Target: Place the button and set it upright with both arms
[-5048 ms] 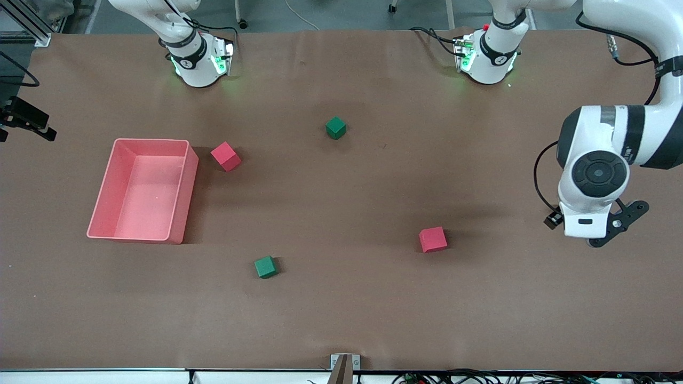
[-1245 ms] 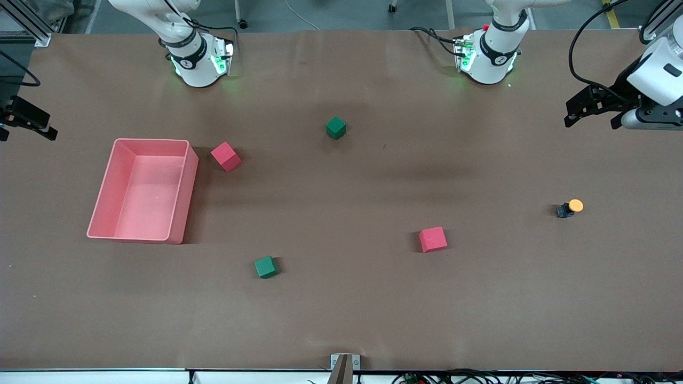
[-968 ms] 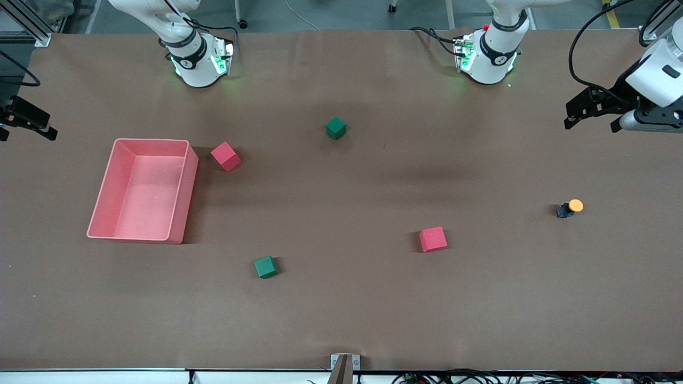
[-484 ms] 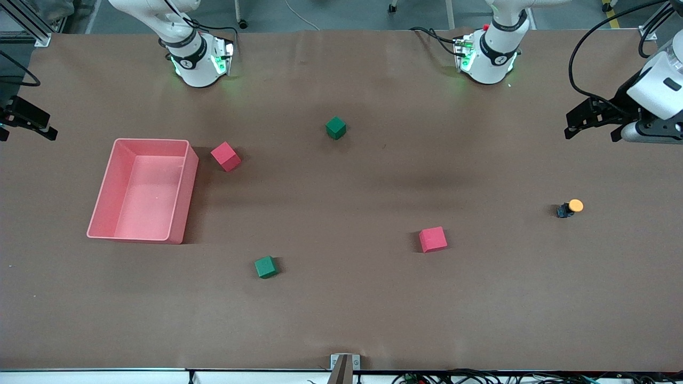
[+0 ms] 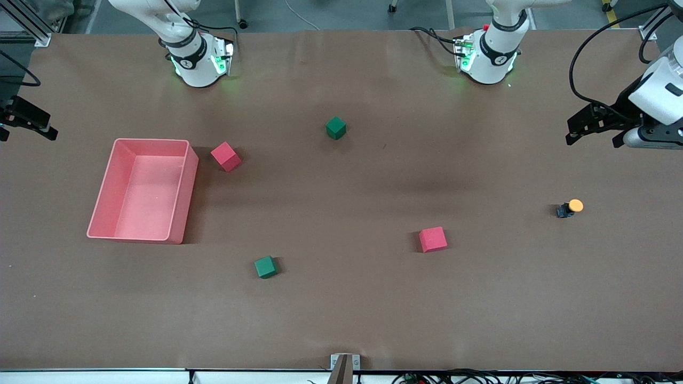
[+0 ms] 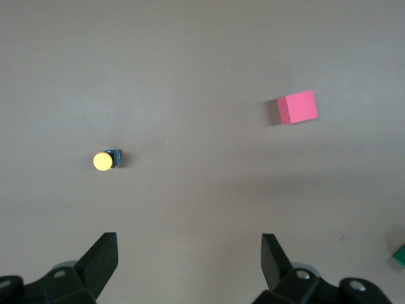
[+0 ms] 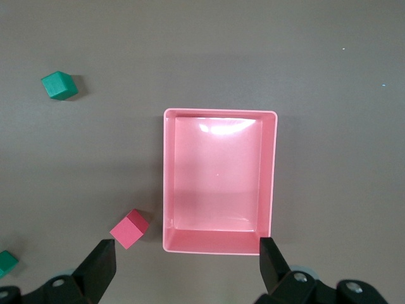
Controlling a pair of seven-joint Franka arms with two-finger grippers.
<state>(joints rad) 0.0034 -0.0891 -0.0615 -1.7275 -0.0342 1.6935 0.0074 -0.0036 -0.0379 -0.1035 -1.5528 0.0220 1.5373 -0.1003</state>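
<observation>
The button (image 5: 570,208) lies on its side on the brown table near the left arm's end, its orange cap pointing toward that end. It is also in the left wrist view, where the button (image 6: 105,161) sits apart from the fingers. My left gripper (image 5: 595,138) hangs open and empty over the table at the left arm's end, off to one side of the button. In its own view the left gripper (image 6: 188,247) has only bare table between its fingertips. My right gripper (image 7: 188,256) is open and empty, high over the edge of the pink bin, and is at the left edge of the front view.
A pink bin (image 5: 184,192) stands empty toward the right arm's end, with a red cube (image 5: 225,156) beside it. Another red cube (image 5: 433,239) lies toward the middle from the button. Two green cubes (image 5: 335,128) (image 5: 265,266) lie mid-table.
Five seconds ago the left arm was low over the spot where the button lies now. Over the last second the open left gripper drifted slightly. The button and cubes stayed still.
</observation>
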